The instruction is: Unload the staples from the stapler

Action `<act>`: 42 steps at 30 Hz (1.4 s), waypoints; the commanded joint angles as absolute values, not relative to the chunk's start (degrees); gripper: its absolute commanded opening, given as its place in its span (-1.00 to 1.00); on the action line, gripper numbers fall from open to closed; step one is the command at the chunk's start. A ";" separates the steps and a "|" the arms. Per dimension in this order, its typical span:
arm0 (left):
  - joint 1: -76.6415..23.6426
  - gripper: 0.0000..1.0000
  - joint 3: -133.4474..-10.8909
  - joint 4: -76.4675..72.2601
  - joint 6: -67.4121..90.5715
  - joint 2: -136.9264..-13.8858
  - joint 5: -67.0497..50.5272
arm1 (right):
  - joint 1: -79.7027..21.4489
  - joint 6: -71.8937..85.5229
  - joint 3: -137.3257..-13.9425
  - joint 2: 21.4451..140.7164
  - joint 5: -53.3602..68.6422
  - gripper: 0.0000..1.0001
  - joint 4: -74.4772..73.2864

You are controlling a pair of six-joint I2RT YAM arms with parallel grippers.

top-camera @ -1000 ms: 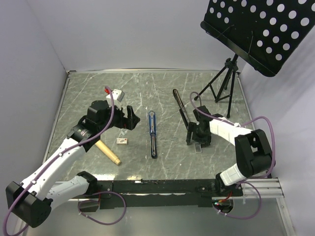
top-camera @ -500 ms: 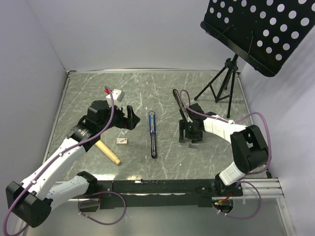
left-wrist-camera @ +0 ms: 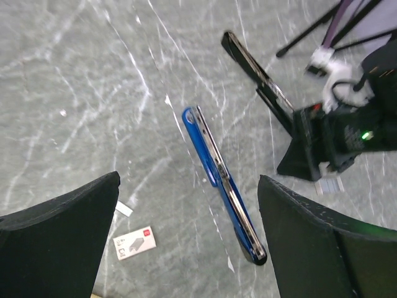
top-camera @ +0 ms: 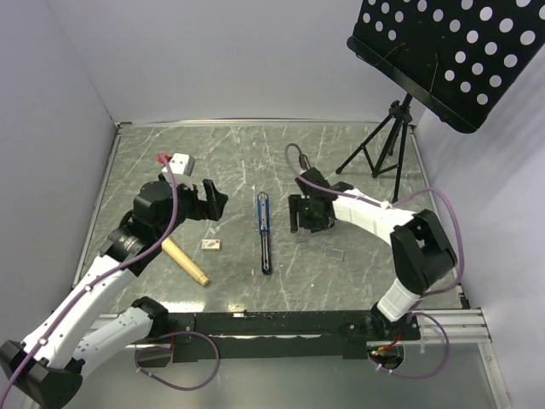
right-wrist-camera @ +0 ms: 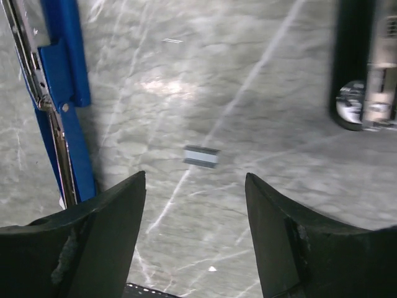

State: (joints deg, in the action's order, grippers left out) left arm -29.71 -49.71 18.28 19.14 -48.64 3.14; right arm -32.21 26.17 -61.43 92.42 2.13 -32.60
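Two staplers lie on the grey, veined table [top-camera: 238,153]. The slim blue stapler with the silvery metal rail [top-camera: 265,232] is opened out flat in the middle, between both arms, and neither arm touches it. The long all-black stapler [left-wrist-camera: 247,57] lies to its right. There is one round wooden stick [top-camera: 186,262], one small white box [top-camera: 211,244] and, I think, at least two short silvery staple strips [right-wrist-camera: 201,156]. The left gripper [left-wrist-camera: 188,183] is spread wide and the right gripper [right-wrist-camera: 193,180] is spread too; both hold nothing.
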 commanded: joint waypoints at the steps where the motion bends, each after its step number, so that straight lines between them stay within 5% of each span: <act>1: -29.88 0.93 -48.08 18.02 18.63 -46.14 7.12 | -34.98 28.56 -65.47 96.41 -1.75 0.41 -35.86; 21: -29.88 0.93 -47.55 17.67 18.63 -45.53 7.12 | -37.09 33.13 -68.38 102.83 -3.17 0.19 -38.41; 42: -29.97 0.94 -47.46 17.67 18.81 -45.44 7.21 | -37.71 62.22 -63.11 99.05 -0.35 0.33 -36.39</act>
State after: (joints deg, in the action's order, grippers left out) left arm -29.71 -47.48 18.74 19.14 -45.98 6.37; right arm -37.10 54.87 -63.72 101.78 -0.91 -38.48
